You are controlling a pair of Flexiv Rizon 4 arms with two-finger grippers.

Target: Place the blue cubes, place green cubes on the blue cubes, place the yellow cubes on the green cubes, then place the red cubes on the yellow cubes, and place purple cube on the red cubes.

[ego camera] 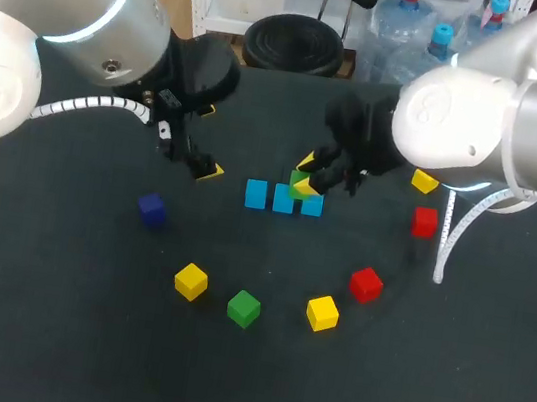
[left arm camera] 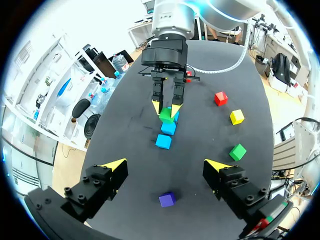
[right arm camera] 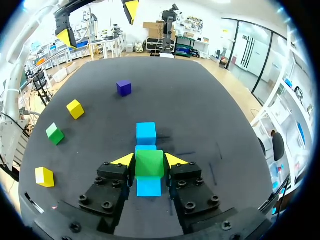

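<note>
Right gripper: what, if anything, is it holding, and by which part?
The right gripper holds a green cube by two opposite side faces.

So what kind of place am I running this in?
Probably a robotics lab test bench: a black table, small loose coloured cubes such as a yellow cube and the purple cube, and the right gripper shut on a green cube over the row of blue cubes.
</note>
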